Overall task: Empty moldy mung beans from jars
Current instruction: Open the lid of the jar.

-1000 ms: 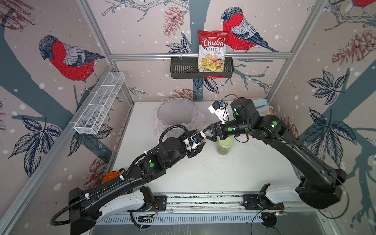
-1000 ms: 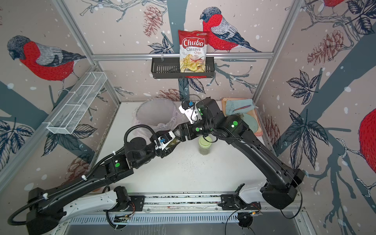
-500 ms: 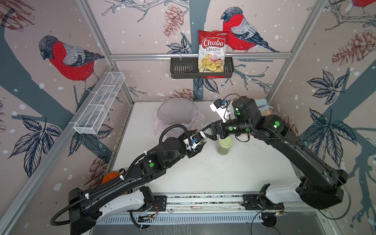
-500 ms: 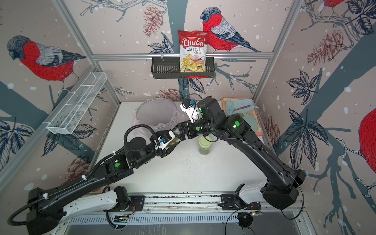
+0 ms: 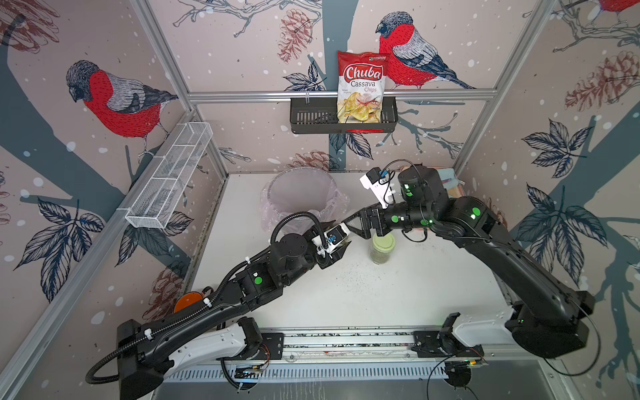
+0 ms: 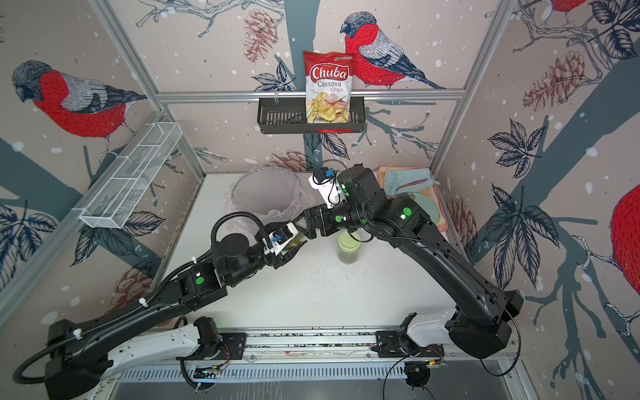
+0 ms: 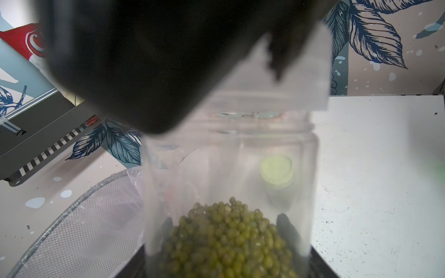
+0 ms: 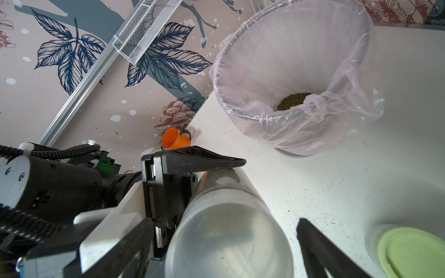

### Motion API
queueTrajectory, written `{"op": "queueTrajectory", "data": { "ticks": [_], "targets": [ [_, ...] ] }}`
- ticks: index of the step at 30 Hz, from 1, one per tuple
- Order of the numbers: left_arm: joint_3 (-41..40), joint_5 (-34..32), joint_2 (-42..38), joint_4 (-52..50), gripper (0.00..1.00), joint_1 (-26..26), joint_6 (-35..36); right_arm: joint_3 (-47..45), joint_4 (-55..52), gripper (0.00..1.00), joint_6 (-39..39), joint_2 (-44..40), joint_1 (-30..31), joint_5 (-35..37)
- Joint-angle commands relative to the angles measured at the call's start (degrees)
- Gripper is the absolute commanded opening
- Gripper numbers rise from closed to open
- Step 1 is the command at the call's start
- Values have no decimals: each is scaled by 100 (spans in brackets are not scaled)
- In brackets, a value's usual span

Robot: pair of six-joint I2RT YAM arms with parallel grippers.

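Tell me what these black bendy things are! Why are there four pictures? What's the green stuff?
Those are two robot arms. Two pictures look down from above, side by side like two eyes. The other two come from a small camera on each arm's wrist. The left hand grips a clear jar of mung beans, which are tiny green seeds. The right hand is open, its fingers on either side of that jar's top end. On the white table stand another jar with a pale green lid and a bin lined with a pinkish bag, with more mung beans inside.
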Motion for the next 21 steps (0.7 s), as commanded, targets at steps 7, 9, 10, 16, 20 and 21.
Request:
{"op": "queueTrajectory", "data": {
  "ticks": [7, 9, 10, 16, 20, 21],
  "targets": [
    [33, -24, -43, 424, 23, 9, 11, 44, -88, 89, -4, -20, 15, 101],
    [27, -27, -52, 429, 22, 14, 6, 61, -108, 89, -7, -29, 21, 106],
    [18, -28, -59, 442, 22, 15, 6, 60, -93, 88, -7, -40, 19, 98],
    [19, -5, -52, 438, 22, 15, -3, 33, -44, 84, 13, -65, 21, 44],
    [27, -5, -52, 441, 22, 14, -3, 33, -39, 81, 3, -70, 17, 46],
    [27, 4, -52, 438, 22, 14, -2, 31, -47, 80, 2, -57, 20, 46]
  ]
}}
